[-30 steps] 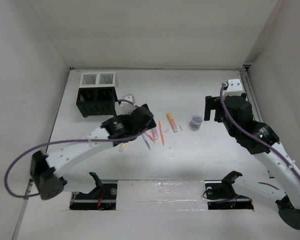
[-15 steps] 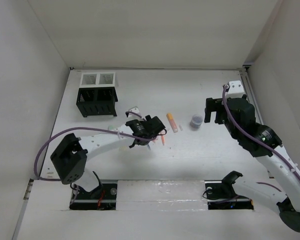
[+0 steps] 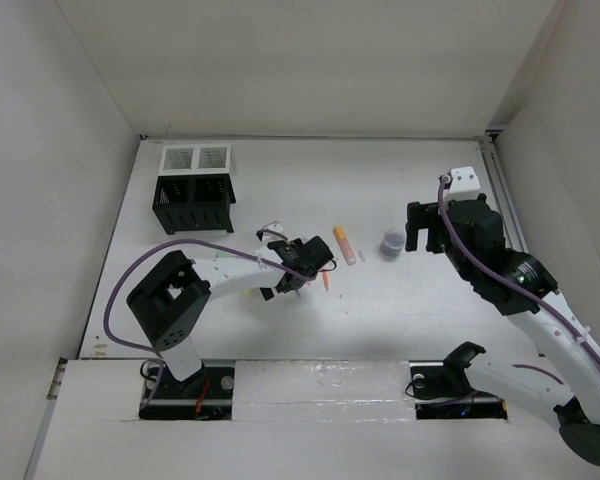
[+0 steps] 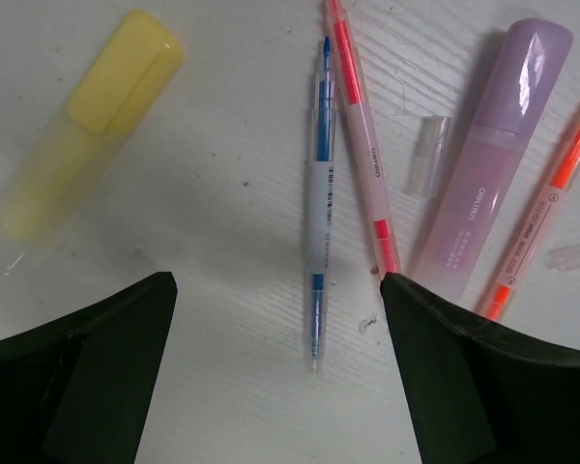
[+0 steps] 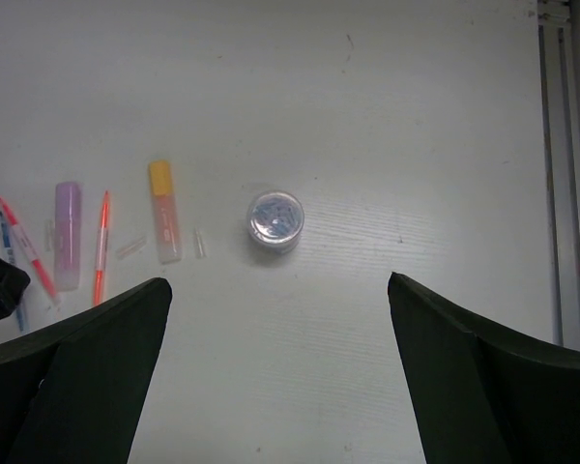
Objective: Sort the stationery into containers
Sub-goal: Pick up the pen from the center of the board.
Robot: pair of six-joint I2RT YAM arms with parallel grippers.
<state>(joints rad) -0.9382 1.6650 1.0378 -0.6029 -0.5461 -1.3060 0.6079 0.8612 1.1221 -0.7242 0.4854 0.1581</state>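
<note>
My left gripper (image 4: 275,290) hangs low over the stationery, open, with the lower end of a thin blue pen (image 4: 319,213) lying between its fingers, untouched. Beside that pen lie a red pen (image 4: 362,145), a purple marker (image 4: 493,155), an orange pen (image 4: 546,213) and, to the left, a yellow marker (image 4: 87,116). From above, the left gripper (image 3: 298,272) covers most of this cluster. An orange marker (image 3: 344,244) and a small round greyish piece (image 3: 392,242) lie to its right. My right gripper (image 3: 425,225) stands open and empty just right of the round piece (image 5: 275,220). The black container (image 3: 193,204) and the white container (image 3: 197,158) stand at the back left.
A small clear cap (image 4: 427,155) lies between the red pen and the purple marker. White walls close in the table on three sides. A metal rail (image 5: 561,145) runs along the right edge. The left arm's purple cable (image 3: 120,300) loops over the near left table.
The left arm has folded back, bringing its gripper down over the pens, and its jaws have narrowed slightly. The right gripper has barely moved.
</note>
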